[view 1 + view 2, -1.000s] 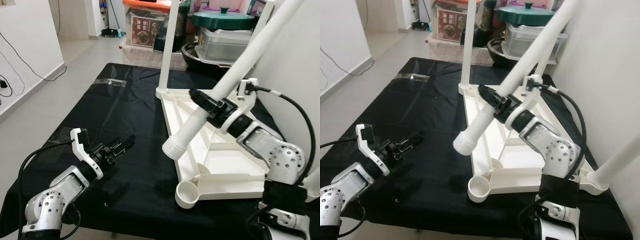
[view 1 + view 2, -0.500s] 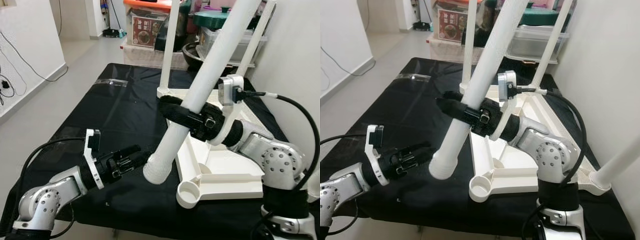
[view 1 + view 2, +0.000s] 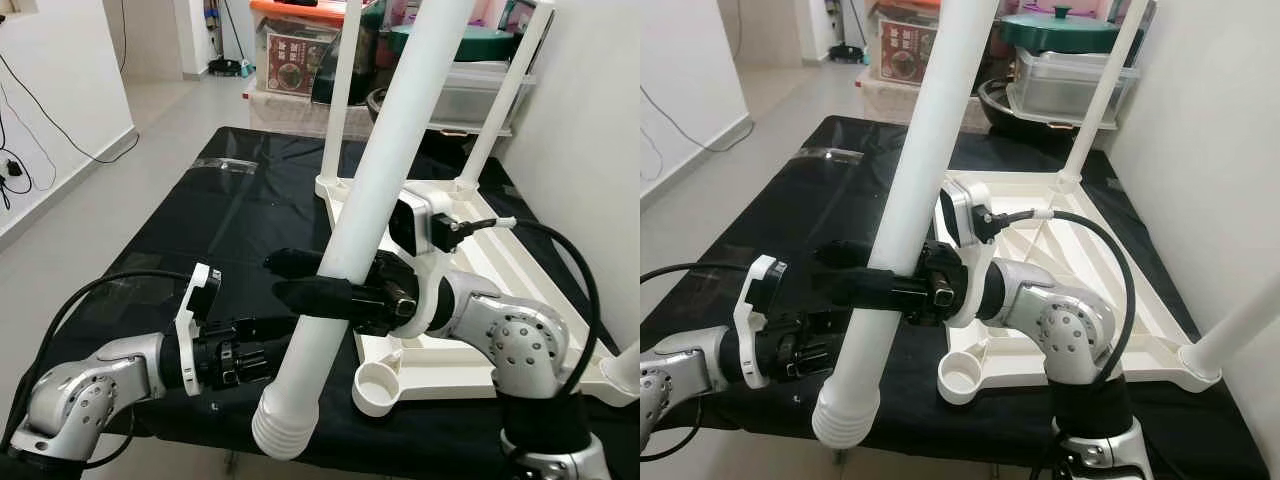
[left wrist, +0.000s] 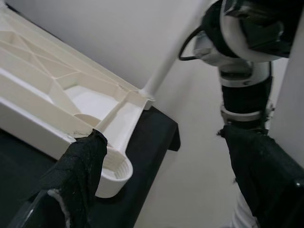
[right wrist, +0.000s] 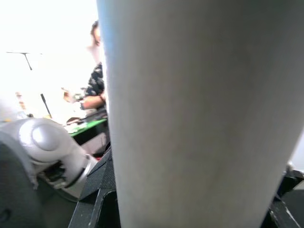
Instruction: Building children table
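Left eye view: my right end effector pinches the white table leg, nearly upright, threaded end off the surface's near edge — the upturned tabletop lies right. Left wrist view: left end effector spread beside the leg. I'd steer the threads squarely over the empty corner socket before twisting.

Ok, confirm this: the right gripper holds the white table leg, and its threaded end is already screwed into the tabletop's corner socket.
Not screwed in. The left eye view shows the right gripper holding the white table leg, but its threaded end hangs free beside the corner socket.
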`<state>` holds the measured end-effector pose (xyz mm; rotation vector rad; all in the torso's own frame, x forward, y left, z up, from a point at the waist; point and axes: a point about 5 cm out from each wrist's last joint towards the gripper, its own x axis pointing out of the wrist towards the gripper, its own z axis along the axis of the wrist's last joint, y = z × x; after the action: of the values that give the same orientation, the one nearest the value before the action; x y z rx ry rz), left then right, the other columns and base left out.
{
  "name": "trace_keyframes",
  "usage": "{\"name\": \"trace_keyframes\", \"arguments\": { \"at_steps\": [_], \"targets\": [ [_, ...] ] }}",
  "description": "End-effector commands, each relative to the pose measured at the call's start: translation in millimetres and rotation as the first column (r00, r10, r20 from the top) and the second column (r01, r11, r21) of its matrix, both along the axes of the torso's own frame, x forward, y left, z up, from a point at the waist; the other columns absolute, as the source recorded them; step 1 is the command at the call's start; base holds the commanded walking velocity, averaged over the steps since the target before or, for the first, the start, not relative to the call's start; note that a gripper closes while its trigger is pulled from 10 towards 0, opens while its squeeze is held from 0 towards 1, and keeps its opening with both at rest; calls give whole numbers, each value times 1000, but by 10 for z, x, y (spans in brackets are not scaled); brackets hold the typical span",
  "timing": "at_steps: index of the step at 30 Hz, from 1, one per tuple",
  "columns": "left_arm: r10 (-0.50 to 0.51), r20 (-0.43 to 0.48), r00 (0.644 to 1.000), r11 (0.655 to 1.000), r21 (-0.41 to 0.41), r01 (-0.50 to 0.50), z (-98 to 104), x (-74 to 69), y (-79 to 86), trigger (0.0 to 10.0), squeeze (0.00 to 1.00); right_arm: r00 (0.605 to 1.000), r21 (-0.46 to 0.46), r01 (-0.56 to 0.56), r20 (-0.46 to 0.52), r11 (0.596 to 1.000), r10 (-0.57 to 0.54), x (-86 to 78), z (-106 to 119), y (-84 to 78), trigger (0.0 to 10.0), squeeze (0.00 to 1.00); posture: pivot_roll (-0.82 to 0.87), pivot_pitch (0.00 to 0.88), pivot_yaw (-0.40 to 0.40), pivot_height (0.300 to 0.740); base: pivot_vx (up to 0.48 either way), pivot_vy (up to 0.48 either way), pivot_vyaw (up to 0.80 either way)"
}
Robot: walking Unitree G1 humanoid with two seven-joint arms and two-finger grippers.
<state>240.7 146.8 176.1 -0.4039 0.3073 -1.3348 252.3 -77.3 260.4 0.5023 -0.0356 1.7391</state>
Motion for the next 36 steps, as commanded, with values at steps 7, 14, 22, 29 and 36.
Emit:
{"name": "trace_keyframes", "arguments": {
  "at_steps": [7, 14, 22, 29, 36],
  "targets": [
    [-83, 71, 994, 996, -7, 83, 205, -59, 25, 10000, 0, 999, 18, 6, 32, 1000, -7, 56, 6, -50, 0, 0, 112, 0, -104, 740, 0, 0, 0],
    [-19, 112, 994, 999, 28, 16, 282, -23, 235, 10000, 0, 999, 8, 12, 31, 1000, -13, 89, -57, -128, 0, 0, 120, 0, -115, 740, 0, 0, 0],
    [11, 156, 988, 1000, 14, -13, 422, -49, 349, 10000, 0, 999, -12, 33, 16, 999, -33, 134, -135, -211, 0, 0, 123, 0, -119, 740, 0, 0, 0],
    [-37, 150, 988, 999, -14, 39, 410, -92, 255, 10000, 0, 999, -17, 36, 9, 999, -36, 173, -161, -176, 0, 0, 126, 0, -117, 740, 0, 0, 0],
    [-98, 118, 988, 995, -17, 101, 312, -126, 94, 10000, 0, 999, -17, 34, 14, 999, -34, 194, -157, -137, 0, 0, 120, 0, -113, 740, 0, 0, 0]
  ]
}}
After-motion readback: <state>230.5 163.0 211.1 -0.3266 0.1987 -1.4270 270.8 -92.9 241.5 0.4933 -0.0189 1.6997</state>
